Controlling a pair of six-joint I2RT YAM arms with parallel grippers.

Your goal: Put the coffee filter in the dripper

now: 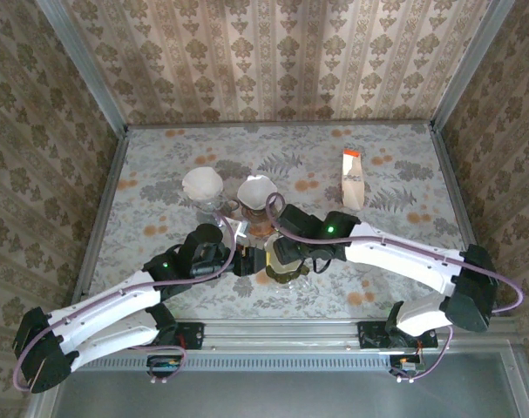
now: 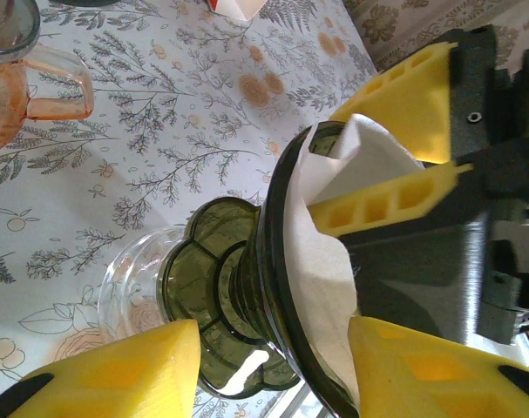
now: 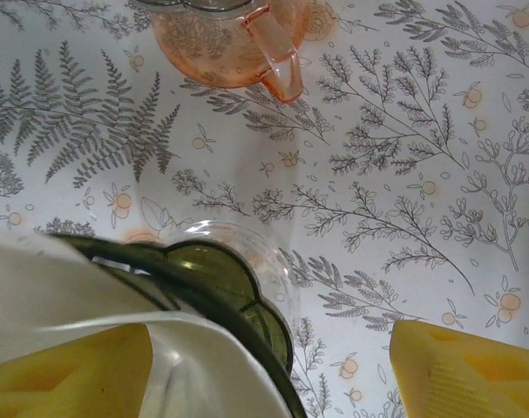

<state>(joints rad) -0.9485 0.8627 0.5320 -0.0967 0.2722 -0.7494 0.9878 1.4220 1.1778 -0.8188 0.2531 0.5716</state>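
Observation:
The olive-green glass dripper (image 2: pixel 238 296) (image 3: pixel 212 266) stands on a clear glass server (image 2: pixel 129 279) near the table's front middle (image 1: pixel 286 270). A white coffee filter (image 2: pixel 334 261) (image 3: pixel 64 287) lies inside its dark rim. My left gripper (image 2: pixel 277 340) (image 1: pixel 247 252) straddles the dripper, one yellow finger against its base and the other against the rim and filter. My right gripper (image 3: pixel 268 348) (image 2: pixel 329 165) (image 1: pixel 286 248) hangs over the dripper's mouth with its jaws wide. One of its fingers is down inside the filter and the other stays outside, clear of the paper.
Two glass vessels holding white filters (image 1: pixel 203 185) (image 1: pixel 257 192) stand just behind the dripper; one pink handle (image 3: pixel 277 52) (image 2: pixel 59 83) is close. A white and orange carton (image 1: pixel 353 177) stands at the back right. Papered walls and metal rails fence the table.

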